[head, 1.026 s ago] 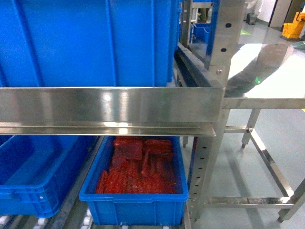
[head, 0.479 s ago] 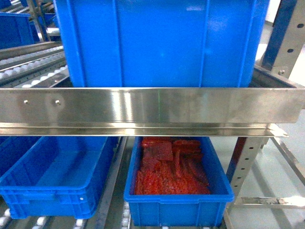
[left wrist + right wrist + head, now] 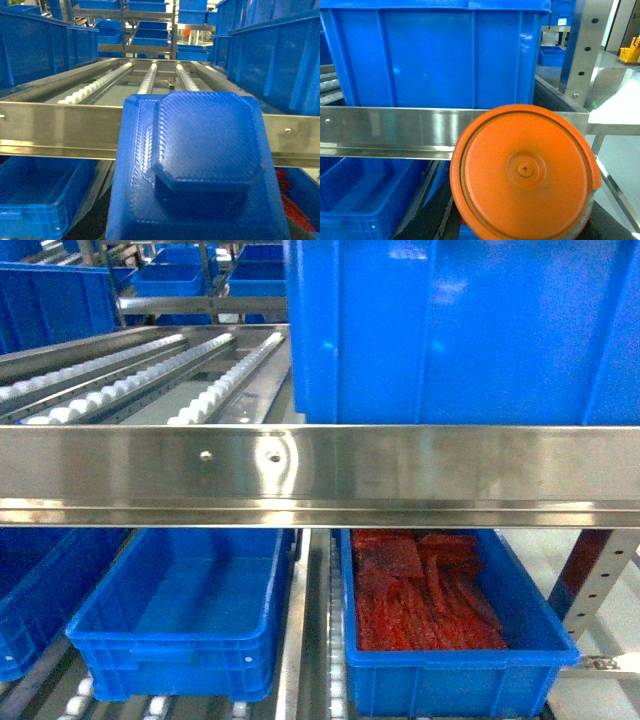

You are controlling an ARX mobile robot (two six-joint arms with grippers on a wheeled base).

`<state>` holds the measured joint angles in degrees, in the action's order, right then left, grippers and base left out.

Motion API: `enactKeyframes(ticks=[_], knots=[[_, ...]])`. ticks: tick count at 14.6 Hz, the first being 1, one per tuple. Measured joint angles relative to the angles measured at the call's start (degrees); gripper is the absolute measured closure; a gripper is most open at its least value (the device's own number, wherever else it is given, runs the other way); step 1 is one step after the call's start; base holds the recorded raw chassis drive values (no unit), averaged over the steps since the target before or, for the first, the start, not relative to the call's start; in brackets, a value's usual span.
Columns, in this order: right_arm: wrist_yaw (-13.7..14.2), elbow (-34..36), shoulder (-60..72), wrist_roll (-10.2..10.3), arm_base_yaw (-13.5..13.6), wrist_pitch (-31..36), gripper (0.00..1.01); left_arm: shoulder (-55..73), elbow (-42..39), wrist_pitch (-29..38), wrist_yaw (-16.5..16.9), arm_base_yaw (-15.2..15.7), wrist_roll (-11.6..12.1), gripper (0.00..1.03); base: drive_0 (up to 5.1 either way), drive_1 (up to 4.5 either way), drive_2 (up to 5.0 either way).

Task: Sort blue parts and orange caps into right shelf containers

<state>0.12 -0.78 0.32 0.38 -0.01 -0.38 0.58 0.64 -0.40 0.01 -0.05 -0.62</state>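
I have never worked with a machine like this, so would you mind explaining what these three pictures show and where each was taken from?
This is a wheeled robot with two arms, and each picture comes from one of its own cameras. The head camera looks straight at a stainless-steel shelf. A large blue container stands on its upper level beside bare roller tracks. On the level below sit an empty blue crate and a crate of red parts.

The other two cameras ride on the wrists, so whatever each arm carries fills the view. The left wrist picture shows a blue part in front of the shelf. The right wrist picture shows a round orange cap in front of the large container. The fingers themselves are hidden behind these objects, so their grip cannot be seen.
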Motion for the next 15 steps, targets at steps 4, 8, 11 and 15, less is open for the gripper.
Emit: enactKeyframes(ticks=[4, 8, 11, 15], knots=[[-0.02, 0.00, 0.00, 0.00, 0.00, 0.00, 0.58, 0.00, 0.00, 0.00, -0.04, 0.00, 0.00, 0.61, -5.0, 2.31, 2.3], [-0.02, 0.00, 0.00, 0.00, 0.00, 0.00, 0.58, 0.00, 0.00, 0.09, -0.04, 0.00, 0.02, 0.61, -5.0, 2.41, 2.4], [-0.02, 0.00, 0.00, 0.00, 0.00, 0.04, 0.58, 0.00, 0.00, 0.04, -0.02, 0.00, 0.02, 0.61, -4.9, 2.50, 2.5], [-0.02, 0.00, 0.00, 0.00, 0.00, -0.04, 0.58, 0.00, 0.00, -0.02, 0.00, 0.00, 0.02, 0.61, -4.9, 2.48, 2.5]])
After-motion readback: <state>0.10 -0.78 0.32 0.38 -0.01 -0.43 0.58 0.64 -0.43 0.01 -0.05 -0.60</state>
